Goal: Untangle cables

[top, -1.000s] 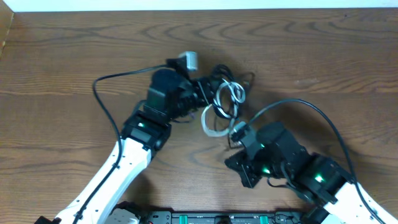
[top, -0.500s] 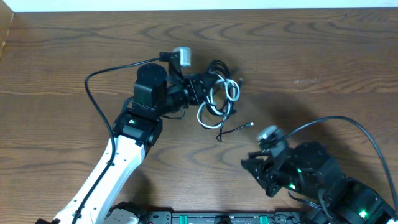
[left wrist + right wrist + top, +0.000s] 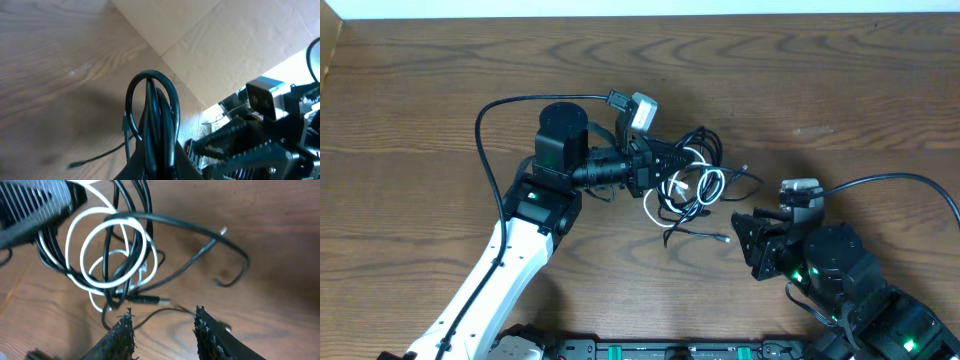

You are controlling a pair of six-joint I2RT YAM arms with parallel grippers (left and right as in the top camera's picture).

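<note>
Left wrist shows left gripper (image 3: pixel 152 165) pinching cables (image 3: pixel 151 115); right gripper (image 3: pixel 163 316) spread.

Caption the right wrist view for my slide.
Open right end effector faces looped thin black and white cables above wooden table.

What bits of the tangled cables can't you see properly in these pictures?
Overhead: the left gripper covers the spot where it holds the cables; the plug ends are too small.
Left wrist: only black loops show, cut off by the bottom edge.
Right wrist: the cables run off the top edge.
</note>
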